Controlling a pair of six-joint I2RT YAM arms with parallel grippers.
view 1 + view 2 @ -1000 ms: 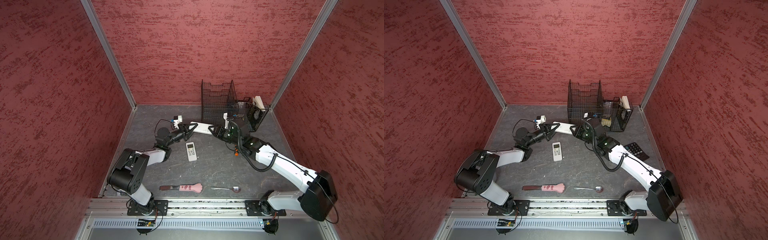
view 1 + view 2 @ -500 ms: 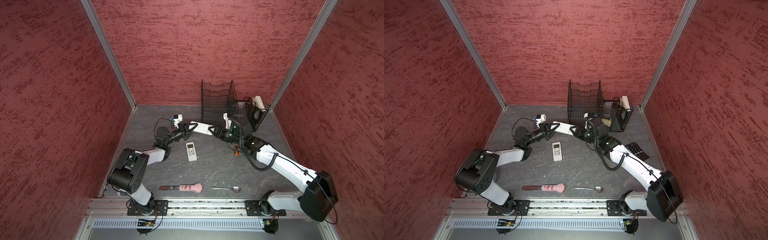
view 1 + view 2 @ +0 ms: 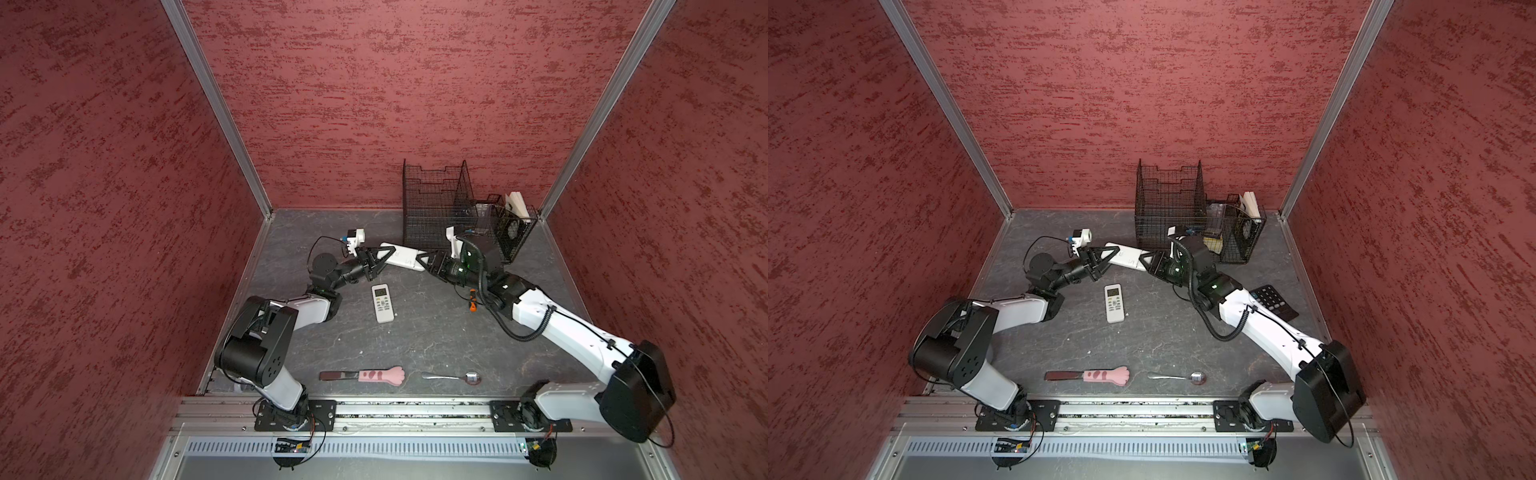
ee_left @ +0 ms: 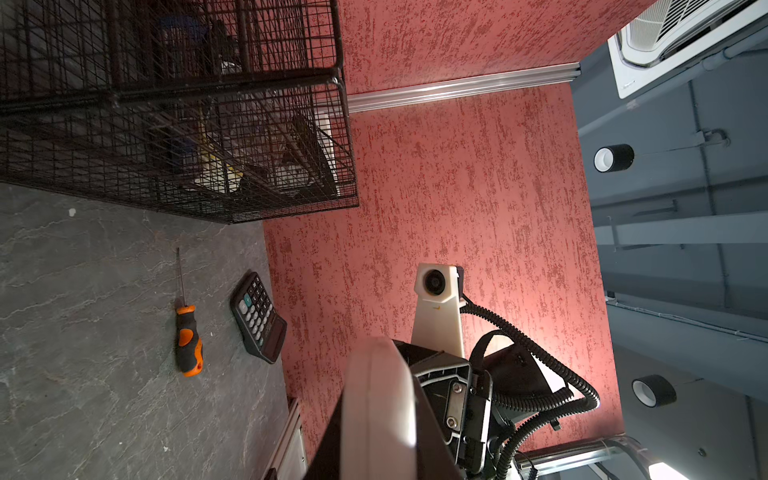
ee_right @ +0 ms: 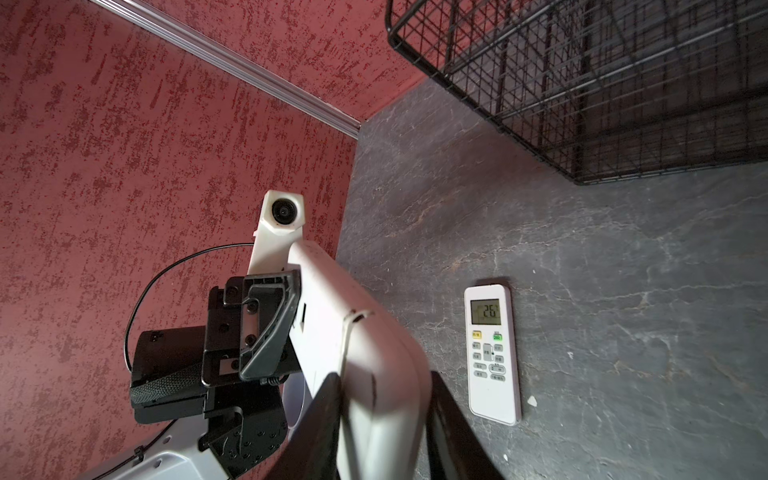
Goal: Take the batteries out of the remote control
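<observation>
The left hand (image 3: 388, 255) is pinching one end of the white remote (image 3: 405, 257); the right hand (image 3: 420, 262) is straddling the opposite end, and I cannot tell whether it is gripping.

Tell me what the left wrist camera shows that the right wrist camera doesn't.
Left wrist only: an orange-handled screwdriver and a calculator lying apart on the table, plus a filled wire basket. Right wrist only: a second remote flat on the table, buttons up, screen showing 26. Both: the held remote stretching away from the lens and the tall wire rack.
</observation>
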